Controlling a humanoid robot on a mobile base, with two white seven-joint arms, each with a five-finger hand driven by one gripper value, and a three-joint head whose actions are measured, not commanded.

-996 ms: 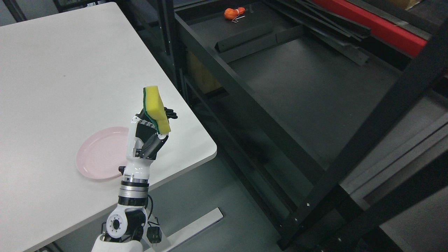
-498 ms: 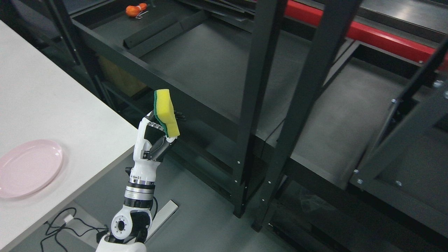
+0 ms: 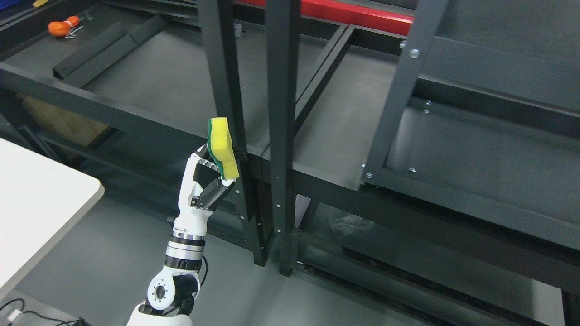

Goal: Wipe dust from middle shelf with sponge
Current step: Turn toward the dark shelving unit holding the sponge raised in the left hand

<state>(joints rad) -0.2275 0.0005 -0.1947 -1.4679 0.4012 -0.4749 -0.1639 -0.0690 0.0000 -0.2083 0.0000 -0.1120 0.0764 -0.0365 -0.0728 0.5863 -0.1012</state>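
My left hand is raised in front of the black shelving and is shut on a yellow sponge with a green scouring side, held upright. The sponge stands just in front of a black upright post, level with the front rail of the dark shelf board. A second shelf board lies to the right of the posts. My right arm is out of view.
Two black upright posts stand side by side right of the sponge. An orange object and a loose black bar lie at the shelf's far left. A white table corner is at the left. A cable lies on the grey floor.
The whole view has swung right: the table and pink plate slid out to the left and the shelving posts came to the middle. My left hand still holds the sponge upright.
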